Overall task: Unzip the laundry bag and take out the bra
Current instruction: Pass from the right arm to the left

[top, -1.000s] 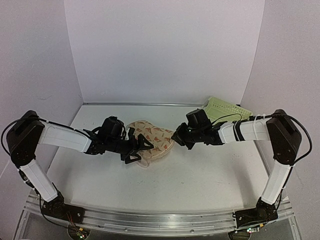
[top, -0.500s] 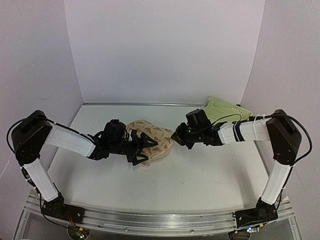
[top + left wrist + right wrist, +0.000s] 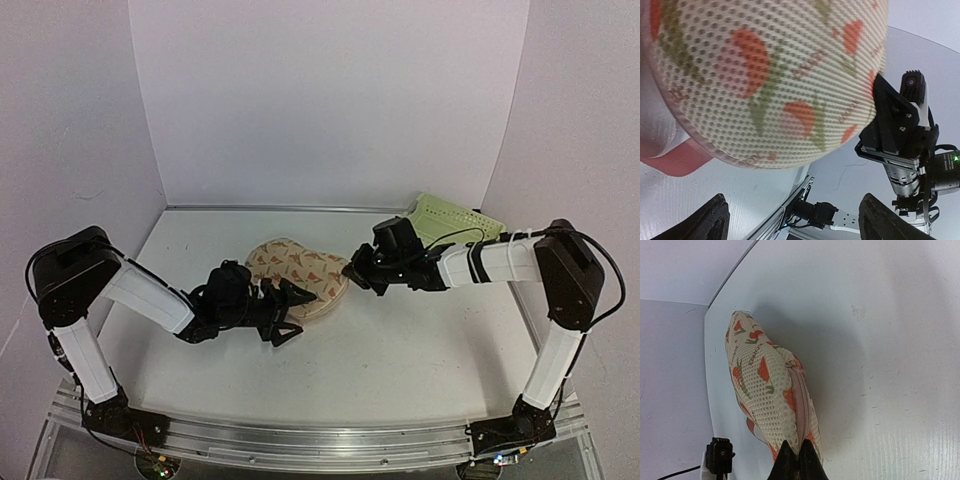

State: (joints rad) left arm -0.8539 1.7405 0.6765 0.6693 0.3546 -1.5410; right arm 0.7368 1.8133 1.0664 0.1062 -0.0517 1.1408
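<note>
Top view: we see the beige, leaf-printed mesh laundry bag (image 3: 297, 278) tilted over the white table (image 3: 400, 350), with the left gripper (image 3: 288, 316) at its near edge and the right gripper (image 3: 350, 272) at its right end. Left wrist view: fingers (image 3: 705, 222) spread apart, the bag just beyond them. The right wrist view alone shows us fingers pinched together on the bag's pinkish zip rim (image 3: 801, 405).

1. Left arm: upper link raised, forearm angled low over the bench toward centre. Left gripper (image 3: 288, 316), jaws spread wide apart.
2. Right arm: forearm stretched level toward centre. Right gripper (image 3: 350, 272), jaws pinched together on the laundry bag (image 3: 765, 385) at its rim.
</note>
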